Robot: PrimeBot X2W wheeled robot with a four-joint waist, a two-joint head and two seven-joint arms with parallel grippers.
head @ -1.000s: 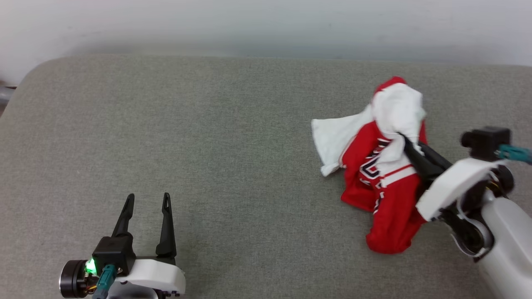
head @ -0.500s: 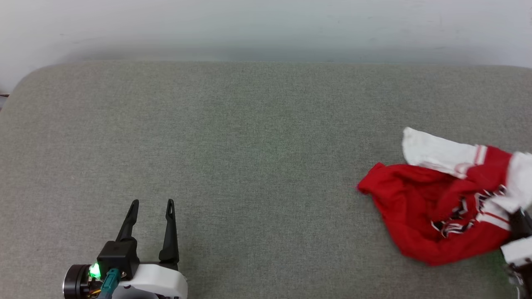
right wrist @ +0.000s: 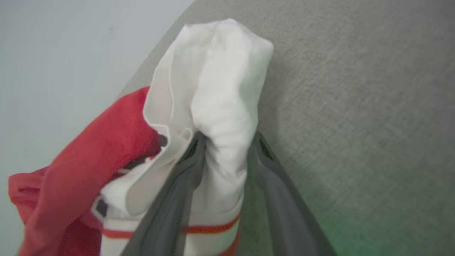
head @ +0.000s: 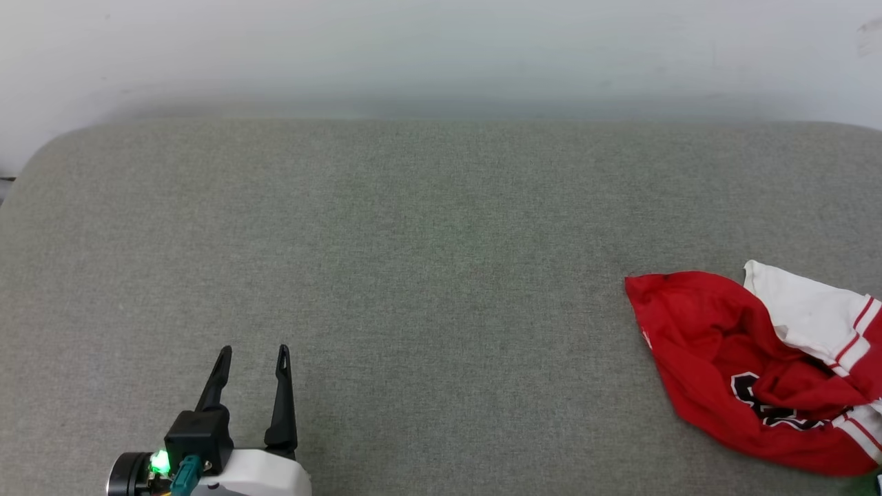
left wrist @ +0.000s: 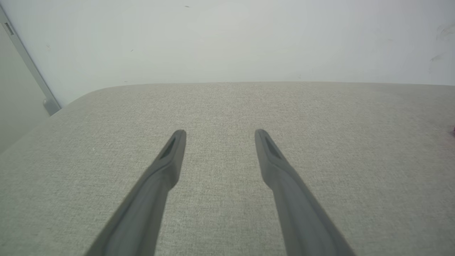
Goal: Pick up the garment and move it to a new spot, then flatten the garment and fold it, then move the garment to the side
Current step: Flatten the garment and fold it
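At the grey cushion's (head: 413,241) right edge, below a pale wall (head: 441,48), the garment (head: 730,358) lies crumpled. Its white sleeve (right wrist: 220,89) sits between my parted right fingers (right wrist: 170,202) — grip uncertain; left fingers (head: 280,399) spread wide, empty.

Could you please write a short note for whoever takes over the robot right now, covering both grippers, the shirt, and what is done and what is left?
Left gripper: open and empty, at the near left of the grey padded surface.
Right gripper: fingers apart with the white sleeve between them; whether they grip it cannot be told.
Shirt: crumpled on the surface at the near right.
Done: the shirt was carried there from farther back over the last second.
Left: let go, flatten the shirt, fold it, move it to the side.
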